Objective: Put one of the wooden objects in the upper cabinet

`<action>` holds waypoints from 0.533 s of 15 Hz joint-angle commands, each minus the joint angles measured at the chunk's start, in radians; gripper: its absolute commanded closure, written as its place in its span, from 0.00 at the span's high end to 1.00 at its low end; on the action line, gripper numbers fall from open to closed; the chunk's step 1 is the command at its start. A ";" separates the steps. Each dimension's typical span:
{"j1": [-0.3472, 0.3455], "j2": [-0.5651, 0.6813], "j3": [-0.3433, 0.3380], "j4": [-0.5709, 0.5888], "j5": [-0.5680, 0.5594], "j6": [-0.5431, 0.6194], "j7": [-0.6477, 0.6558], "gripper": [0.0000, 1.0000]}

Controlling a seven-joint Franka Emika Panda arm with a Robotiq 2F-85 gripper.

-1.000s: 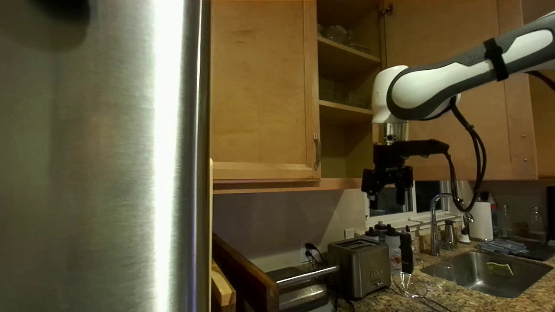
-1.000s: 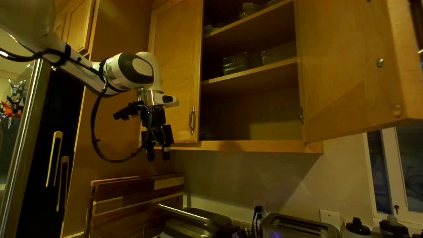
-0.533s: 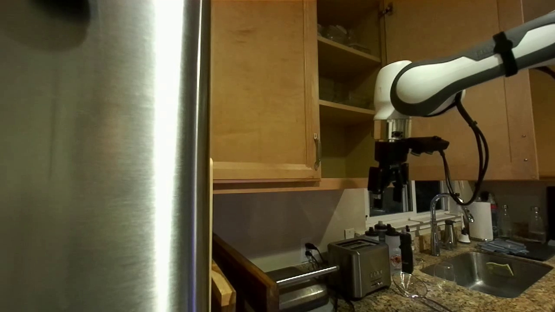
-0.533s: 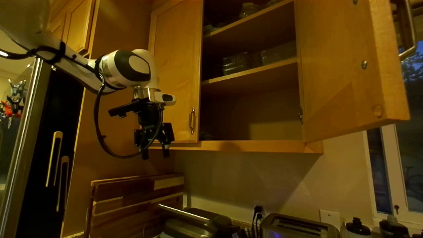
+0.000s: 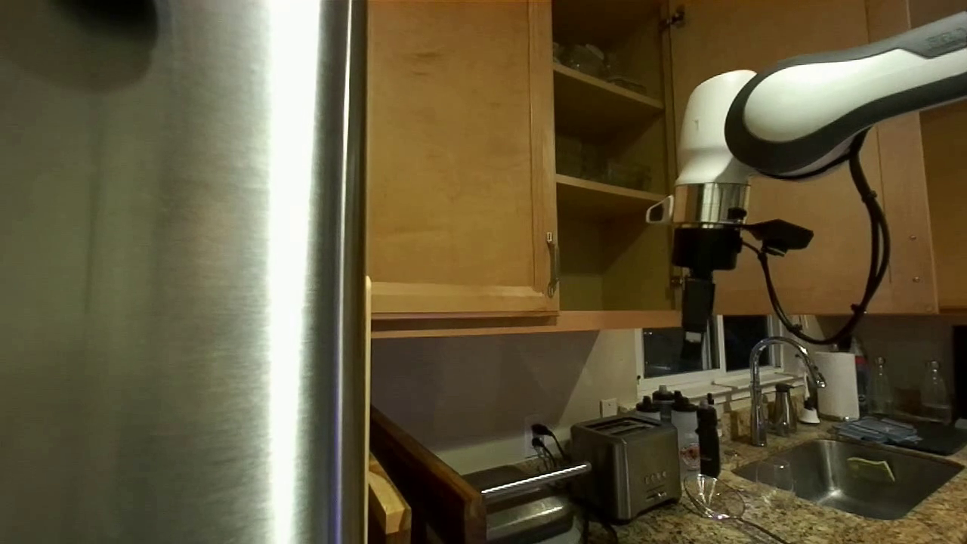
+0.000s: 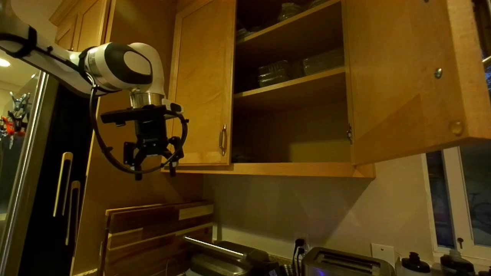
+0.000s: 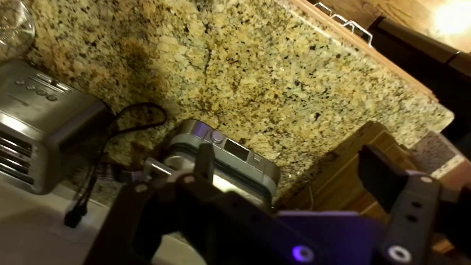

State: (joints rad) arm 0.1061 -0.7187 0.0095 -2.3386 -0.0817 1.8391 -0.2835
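My pincer (image 6: 155, 173) hangs pointing down, spread, with nothing between its fingers (image 7: 204, 162); the wrist view shows the broad gap. The upper cabinet (image 6: 291, 169) stands apart from me, its mouth between 2 and 3 o'clock of my pincer in an exterior view. In an exterior view, over the last second, my wrist (image 6: 130, 67) has slid toward 10 o'clock, away from that mouth; in an exterior view one finger (image 5: 696, 306) now masks the other, so I have also turned about my upright axis. The open door (image 6: 406, 84) has shifted too, its free edge farther toward 3 o'clock than half a second ago; I judge that it swings loosely and might drift back. Meaning for the task: the cabinet is already open, but no wooden thing is in my grasp, so picking and placing both seem to remain. Wooden boards (image 6: 153, 234) stand on edge at 6 o'clock from me in an exterior view; I take them for the task's wooden objects, though which one is meant I cannot tell. The next move calls for setting one finger on each side of a single board's top edge; the hazards are catching two boards at once or knocking the grill (image 7: 243, 167), at 9 o'clock of the gap in the wrist view and near the boards
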 commanded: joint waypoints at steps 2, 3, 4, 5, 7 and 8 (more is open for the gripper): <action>0.116 -0.036 0.003 -0.030 0.032 -0.012 -0.144 1.00; 0.139 -0.024 0.010 -0.025 0.033 -0.010 -0.172 1.00; 0.161 -0.009 0.016 -0.017 0.033 -0.009 -0.200 1.00; 0.182 0.001 0.020 -0.012 0.030 -0.009 -0.231 1.00; 0.221 0.026 0.026 0.005 0.025 -0.012 -0.296 1.00; 0.232 0.039 0.030 0.014 0.021 -0.006 -0.315 1.00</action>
State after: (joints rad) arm 0.2943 -0.7097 0.0407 -2.3507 -0.0637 1.8391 -0.5175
